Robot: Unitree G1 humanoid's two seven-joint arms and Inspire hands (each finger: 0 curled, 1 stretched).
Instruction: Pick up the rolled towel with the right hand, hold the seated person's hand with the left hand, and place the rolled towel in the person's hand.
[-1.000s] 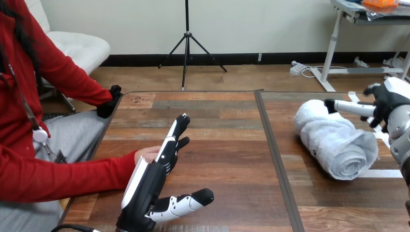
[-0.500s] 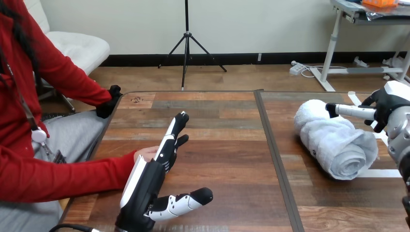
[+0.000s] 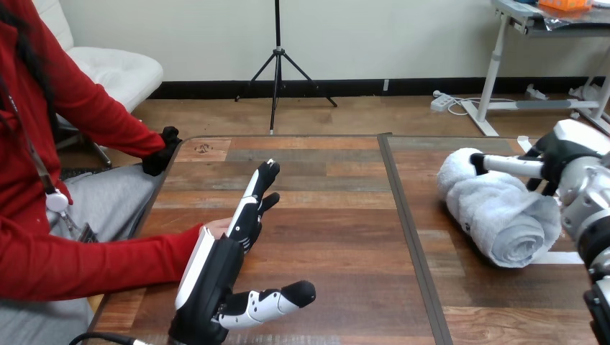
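The rolled white towel (image 3: 496, 208) lies on the right half of the wooden table (image 3: 338, 215). My right hand (image 3: 568, 154) comes in from the right edge and hangs at the towel's far end, partly closed, with one straight finger (image 3: 507, 164) lying across the top of the roll. At the lower left my left hand (image 3: 210, 277) stands on edge, open, fingers pointing away from me and thumb stretched to the right. The person's hand (image 3: 216, 228) rests on the table right behind those fingers, touching or nearly touching them; no finger curls round it.
A dark seam (image 3: 404, 215) splits the table into two halves. The person's other hand (image 3: 162, 152) sits at the table's far left corner. White tape marks (image 3: 572, 257) lie beside the towel near the right edge.
My right hand has slid a little left, so its straight finger now reaches further across the towel's top. The left hand and the person's hand have barely shifted.
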